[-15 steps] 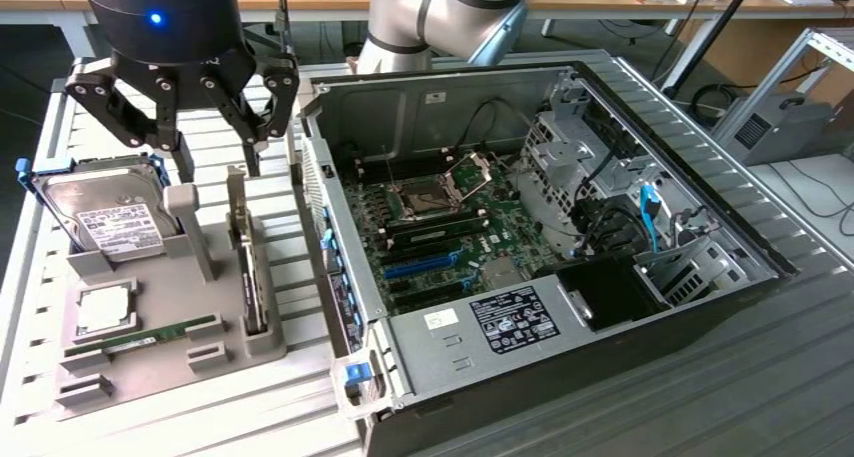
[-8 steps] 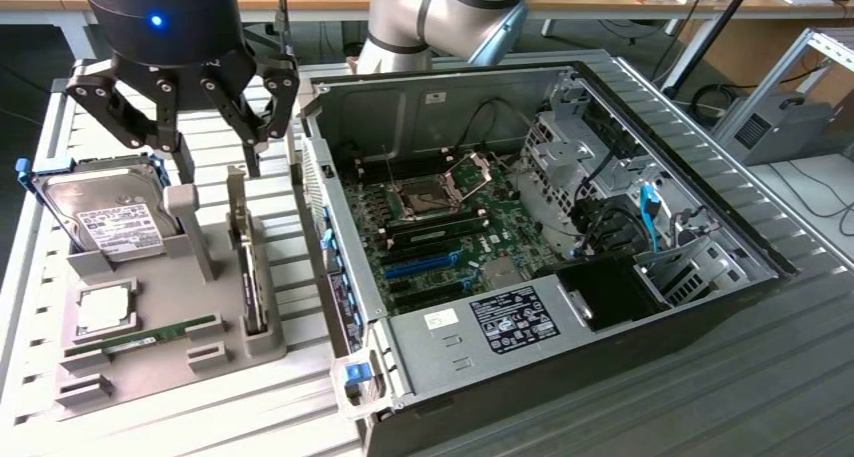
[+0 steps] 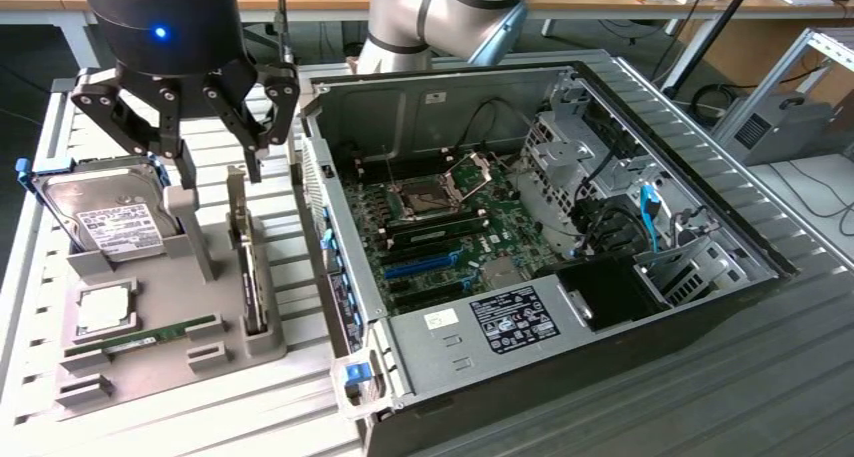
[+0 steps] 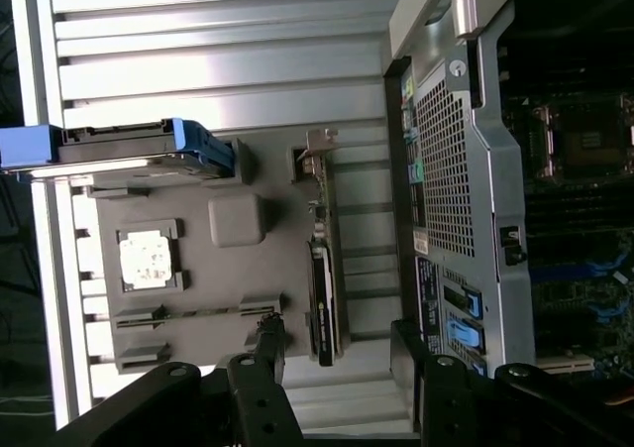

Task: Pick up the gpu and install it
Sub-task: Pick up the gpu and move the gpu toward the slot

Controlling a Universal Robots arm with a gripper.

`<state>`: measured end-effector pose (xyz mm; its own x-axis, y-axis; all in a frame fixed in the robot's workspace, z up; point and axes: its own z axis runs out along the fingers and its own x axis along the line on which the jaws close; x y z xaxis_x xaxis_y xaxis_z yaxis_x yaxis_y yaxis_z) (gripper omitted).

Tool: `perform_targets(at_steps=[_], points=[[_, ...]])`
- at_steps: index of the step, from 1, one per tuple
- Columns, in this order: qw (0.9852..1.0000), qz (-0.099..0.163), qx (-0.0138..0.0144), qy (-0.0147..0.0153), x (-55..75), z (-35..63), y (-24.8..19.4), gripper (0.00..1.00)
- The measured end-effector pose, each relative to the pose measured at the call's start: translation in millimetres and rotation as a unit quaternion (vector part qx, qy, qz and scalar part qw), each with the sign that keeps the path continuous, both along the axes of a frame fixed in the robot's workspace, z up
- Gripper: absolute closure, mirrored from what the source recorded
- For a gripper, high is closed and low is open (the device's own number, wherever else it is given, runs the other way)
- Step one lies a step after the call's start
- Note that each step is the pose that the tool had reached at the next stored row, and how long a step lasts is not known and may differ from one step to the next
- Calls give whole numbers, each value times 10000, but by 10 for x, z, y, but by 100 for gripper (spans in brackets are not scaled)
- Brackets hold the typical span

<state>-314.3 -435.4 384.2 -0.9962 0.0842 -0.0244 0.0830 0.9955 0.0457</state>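
Quick progress check: I'd say this one is basically at the very start. The gpu is standing on its long edge in the grey parts holder, in the lower left of the exterior view, just beside the open pc case. It looks like the metal bracket end points toward the top of the frame.

The gripper hangs in the upper left of that frame, right over the far end of the card. Its fingers are spread apart and not clamped on anything. In the wrist view the card runs straight through the gap between them. From the exterior view one fingertip looks very close to the card's top edge, but I honestly can't tell if it's touching. My read is lined up, not grabbed.

On the install side nothing is done as far as I can see. The motherboard sits in the middle of the frame, and its blue expansion slot has no card standing in it. So the grab, the lift, the trip across to the case and the seating all look like they're left.

The other bits in the holder look untouched. The hard drive is propped up at the exterior view's left, and the memory stick stands on its long edge near the lower left corner.
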Motion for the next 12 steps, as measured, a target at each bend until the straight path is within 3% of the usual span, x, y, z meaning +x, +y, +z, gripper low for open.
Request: perform_targets(at_steps=[12], points=[[10000,0,0,0,0,-33,0,44]])
